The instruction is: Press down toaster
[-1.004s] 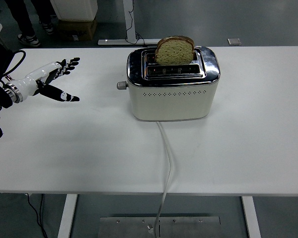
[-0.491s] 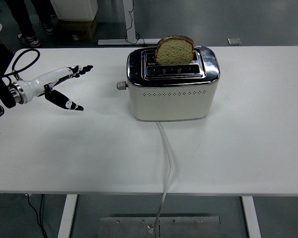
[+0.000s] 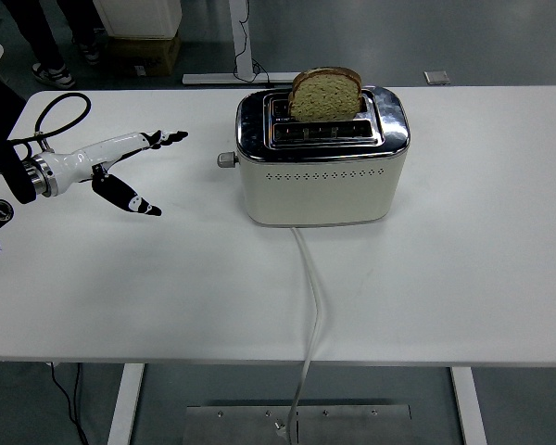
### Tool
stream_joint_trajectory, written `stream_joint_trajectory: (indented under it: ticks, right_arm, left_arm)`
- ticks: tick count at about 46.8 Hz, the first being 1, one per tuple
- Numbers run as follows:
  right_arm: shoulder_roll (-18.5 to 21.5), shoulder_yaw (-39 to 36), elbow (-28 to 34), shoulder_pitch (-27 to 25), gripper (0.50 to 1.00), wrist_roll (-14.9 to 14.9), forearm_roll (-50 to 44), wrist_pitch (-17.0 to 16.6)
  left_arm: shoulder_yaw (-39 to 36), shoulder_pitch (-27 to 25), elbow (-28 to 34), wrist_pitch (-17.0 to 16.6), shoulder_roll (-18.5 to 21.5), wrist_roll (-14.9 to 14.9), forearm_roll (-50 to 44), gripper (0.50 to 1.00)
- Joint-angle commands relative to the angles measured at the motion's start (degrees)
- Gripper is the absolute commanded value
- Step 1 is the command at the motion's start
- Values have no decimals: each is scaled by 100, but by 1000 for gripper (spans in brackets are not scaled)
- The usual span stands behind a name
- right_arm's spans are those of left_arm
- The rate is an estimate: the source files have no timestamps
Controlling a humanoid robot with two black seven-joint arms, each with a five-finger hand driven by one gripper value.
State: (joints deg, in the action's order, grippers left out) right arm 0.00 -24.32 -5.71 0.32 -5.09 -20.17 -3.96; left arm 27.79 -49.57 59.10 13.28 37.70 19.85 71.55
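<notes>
A cream-coloured two-slot toaster with a chrome top [image 3: 322, 158] is seen standing mid-table, rigid and probably heavy enough to stay put when pressed. A slice of brown bread [image 3: 325, 94] is held upright in its rear slot. A small grey lever knob [image 3: 226, 159] on the toaster's left end is judged the place to press; no grasp is needed. The white-and-black left hand [image 3: 120, 162] is held near, not touching, fingers [image 3: 167, 138] spread wide, nothing held.
</notes>
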Motion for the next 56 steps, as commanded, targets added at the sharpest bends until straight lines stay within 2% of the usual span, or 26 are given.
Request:
stream_joint_trajectory:
  ticks: [1, 56]
  right_arm:
    - [0, 6, 0, 3, 1000, 8, -4, 0]
    - [0, 6, 0, 3, 1000, -1, 4, 0]
  left_arm:
    - [7, -9, 31, -1, 0, 1, 0, 1000]
    - [-231, -88, 128, -1, -255, 1, 211, 1000]
